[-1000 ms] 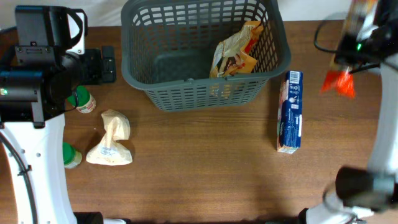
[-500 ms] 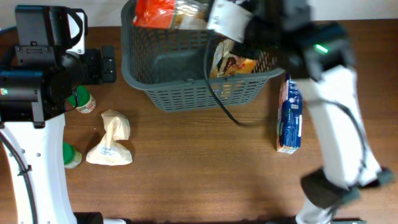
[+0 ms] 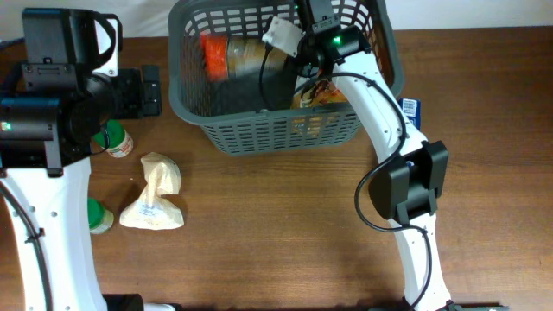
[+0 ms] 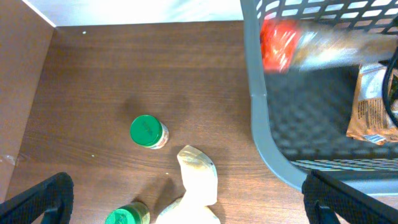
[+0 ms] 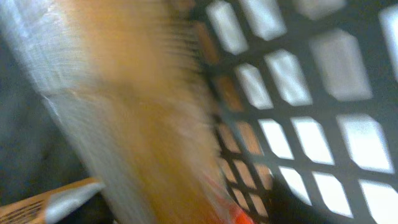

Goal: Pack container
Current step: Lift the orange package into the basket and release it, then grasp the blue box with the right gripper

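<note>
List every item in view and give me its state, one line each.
container: upright, two packets inside.
orange-ended bag: inside the container, blurred.
snack packet: inside, at the right wall.
cream bag: lying on the table.
upper green-capped bottle: upright, capped.
lower green-capped bottle: upright, capped.
blue box: on the table, mostly hidden by the right arm.
left pincer: open, empty.
right pincer: inside the container, grip unclear.
</note>
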Robot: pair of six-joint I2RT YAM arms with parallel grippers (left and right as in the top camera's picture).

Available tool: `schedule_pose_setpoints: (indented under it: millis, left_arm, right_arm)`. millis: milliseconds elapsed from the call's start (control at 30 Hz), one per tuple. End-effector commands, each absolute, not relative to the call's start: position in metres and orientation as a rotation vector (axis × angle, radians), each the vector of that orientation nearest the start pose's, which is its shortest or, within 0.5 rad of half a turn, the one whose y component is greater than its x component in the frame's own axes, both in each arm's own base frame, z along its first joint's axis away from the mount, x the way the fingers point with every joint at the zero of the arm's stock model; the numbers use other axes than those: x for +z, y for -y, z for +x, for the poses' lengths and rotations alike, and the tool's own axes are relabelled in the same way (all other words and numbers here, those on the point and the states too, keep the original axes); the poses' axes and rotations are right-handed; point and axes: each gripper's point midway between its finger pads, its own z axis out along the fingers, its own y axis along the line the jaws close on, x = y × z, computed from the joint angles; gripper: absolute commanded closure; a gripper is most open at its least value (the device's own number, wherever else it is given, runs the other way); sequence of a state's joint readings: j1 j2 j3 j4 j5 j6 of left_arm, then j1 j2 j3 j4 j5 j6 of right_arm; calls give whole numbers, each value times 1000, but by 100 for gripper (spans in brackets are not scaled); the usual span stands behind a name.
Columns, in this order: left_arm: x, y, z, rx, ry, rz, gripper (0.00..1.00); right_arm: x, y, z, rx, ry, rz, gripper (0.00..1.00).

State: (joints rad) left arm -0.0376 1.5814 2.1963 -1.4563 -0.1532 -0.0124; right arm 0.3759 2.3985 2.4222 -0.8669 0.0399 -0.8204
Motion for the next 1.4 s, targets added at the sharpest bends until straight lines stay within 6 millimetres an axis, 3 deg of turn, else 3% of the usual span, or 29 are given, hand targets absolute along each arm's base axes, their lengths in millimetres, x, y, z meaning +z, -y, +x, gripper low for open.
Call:
schedule_pose_setpoints:
  millis: [0,100,233,333,400,433,500,567,667,733,833,1067,1267,1367]
  left_arm:
    - [384,-14,353,155,-2413,-47,1]
    - [384,-14,354,154,-2411,-47,1]
    - [384,-14,353,155,-2412,-47,1]
    - [382,-14,351,156,-2423,-46,1]
    - [380,-14,349,157,-2433,-45,1]
    - [380,-14,349,157,-2435,-45,1]
    - [378,-14,346,158,-2449,-44,1]
    - [376,-14,344,159,-2459,-43,1]
    - [377,-14,345,159,-2457,-43,1]
    - [377,-14,346,159,-2454,-43,1]
    - [377,-14,347,159,-2454,-43,1]
    - [375,-14,348,159,-2460,-43,1]
    - [374,-14,346,160,-2467,-42,1]
    - [374,-14,346,159,-2467,-42,1]
  right_arm:
    - [239,-203,584,-290,-2047,-1054,1]
    - [287,-197,567,-214,-2063,-876,1]
    - [359,-165,515,-141,-2095,-677,1]
    - [392,-113,478,-125,-2156,-494,1]
    - [400,-51,452,-89,-2252,-221,1]
    - [397,-32,444,-62,-2286,-137,1]
    - [383,15,427,21,-2380,84,1]
    - [354,66,408,61,-2494,322,1]
    - [315,106,391,117,-2618,511,0]
    - [289,114,385,180,-2695,583,15]
    - [238,107,377,251,-2837,633,16]
    - [112,40,357,381,-3120,514,16]
    - [50,24,339,383,-3162,571,17]
    - [35,24,334,384,-3160,607,24]
